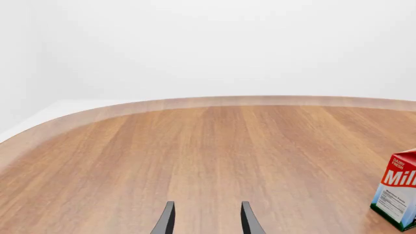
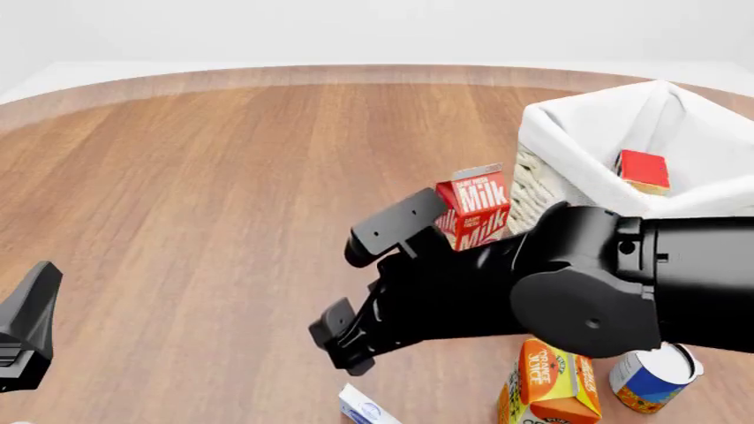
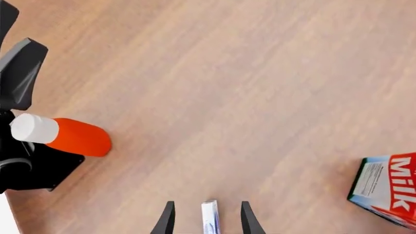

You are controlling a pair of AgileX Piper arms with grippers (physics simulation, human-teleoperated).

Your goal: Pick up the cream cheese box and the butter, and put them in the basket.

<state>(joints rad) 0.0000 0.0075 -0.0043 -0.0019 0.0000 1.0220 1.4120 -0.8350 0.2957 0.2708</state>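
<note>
The cream cheese box (image 2: 365, 409) lies flat on the table at the near edge of the front view, white with a blue mark. My right gripper (image 2: 367, 283) hovers over it, open. In the right wrist view the box (image 3: 209, 215) shows edge-on between the two spread fingers of that gripper (image 3: 206, 222), and I cannot tell whether they touch it. The butter (image 2: 642, 170), a red box with a yellow edge, rests inside the basket (image 2: 554, 124) at the far right. My left gripper (image 1: 206, 222) is open over bare wood, and only its tip (image 2: 30, 322) shows at the front view's left edge.
A red-and-white milk carton (image 2: 475, 208) stands beside the basket, just behind my right arm. An orange juice carton (image 2: 548, 386) and a blue-and-orange can (image 2: 652, 378) stand at the near right. A red bottle with a white cap (image 3: 65, 136) lies by the left arm.
</note>
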